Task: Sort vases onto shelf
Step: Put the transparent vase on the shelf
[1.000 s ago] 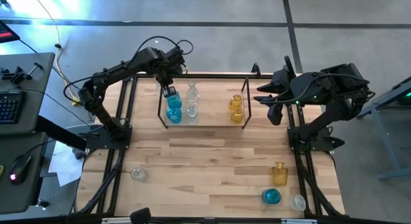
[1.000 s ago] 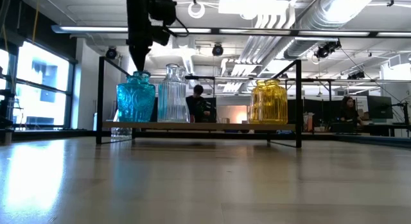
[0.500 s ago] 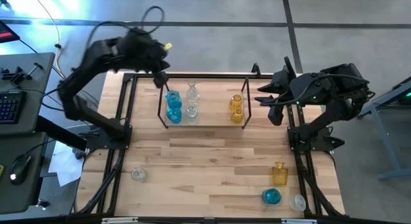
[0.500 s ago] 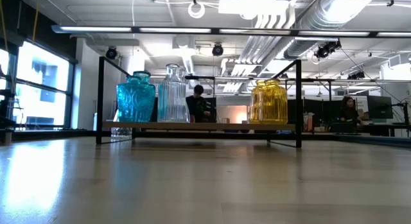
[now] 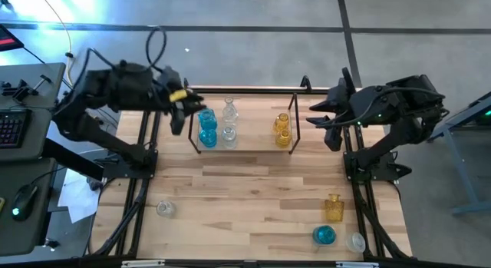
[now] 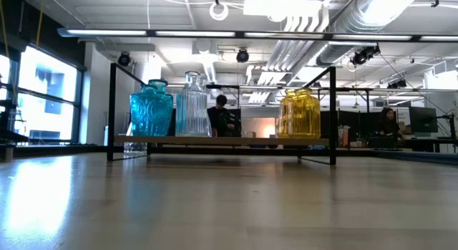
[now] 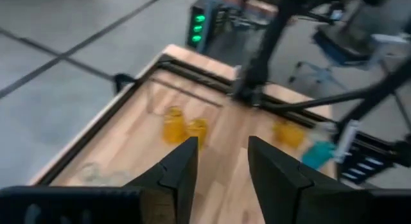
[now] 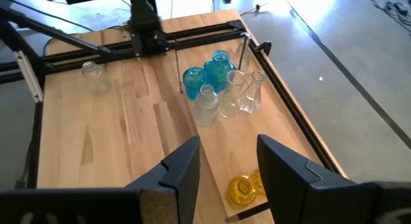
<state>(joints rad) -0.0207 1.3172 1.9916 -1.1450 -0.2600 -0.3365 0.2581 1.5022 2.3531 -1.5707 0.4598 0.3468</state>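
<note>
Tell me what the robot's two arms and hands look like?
Both arms are dark and jointed. The left arm has a looping black cable and a yellow patch near its hand. The right arm is bulkier; its hand ends in two dark flat fingers.

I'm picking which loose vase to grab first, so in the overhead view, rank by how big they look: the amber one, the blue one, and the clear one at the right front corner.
1. Amber vase, largest.
2. Blue vase.
3. Clear vase, smallest, though close to the blue one.
</note>
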